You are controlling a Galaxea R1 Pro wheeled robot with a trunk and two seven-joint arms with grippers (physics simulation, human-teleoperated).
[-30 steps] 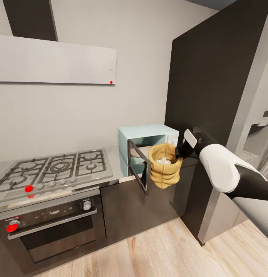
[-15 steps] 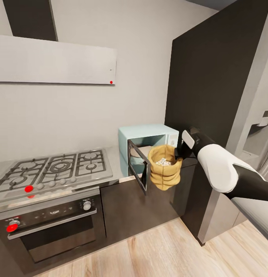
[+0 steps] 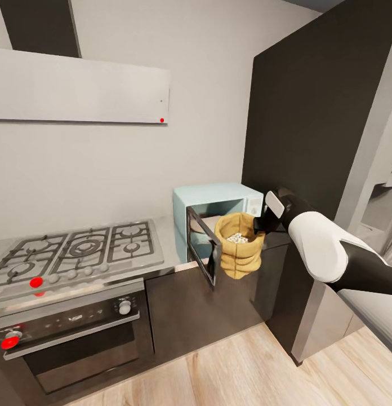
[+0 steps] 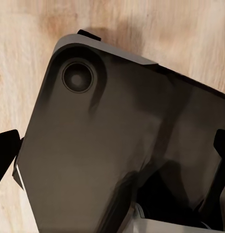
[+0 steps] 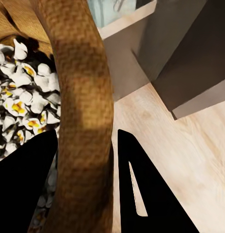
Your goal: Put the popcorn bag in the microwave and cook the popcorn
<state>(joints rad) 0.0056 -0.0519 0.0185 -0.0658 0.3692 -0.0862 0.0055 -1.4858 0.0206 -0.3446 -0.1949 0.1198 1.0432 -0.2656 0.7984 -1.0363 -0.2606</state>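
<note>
One arm busy: the right gripper (image 5: 86,179) has its jaws clenched on the rolled rim of the popcorn bag (image 3: 239,245), one dark finger inside the sack among the popcorn (image 5: 20,104) and one outside. Bag hangs in the air, upright, just in front of the microwave (image 3: 218,203) opening, beside its swung-out door (image 3: 204,243), not resting on anything. Step in hand looks like the carry-in: bag is off the surface (image 3: 173,248), not yet inside the cavity. Next move likely needs a push forward through the opening, keeping the sack level so nothing spills and clear of the door edge, then set down, release, shut the door. Right arm (image 3: 325,248) reaches in from the right side, forearm roughly level, wrist pointed toward the microwave. Left wrist view looks down on the robot's dark base (image 4: 112,145) over wood floor (image 4: 180,34); left jaws' state cannot be told. Gas hob (image 3: 78,248) and oven (image 3: 72,332) sit close by the microwave, to its left.
</note>
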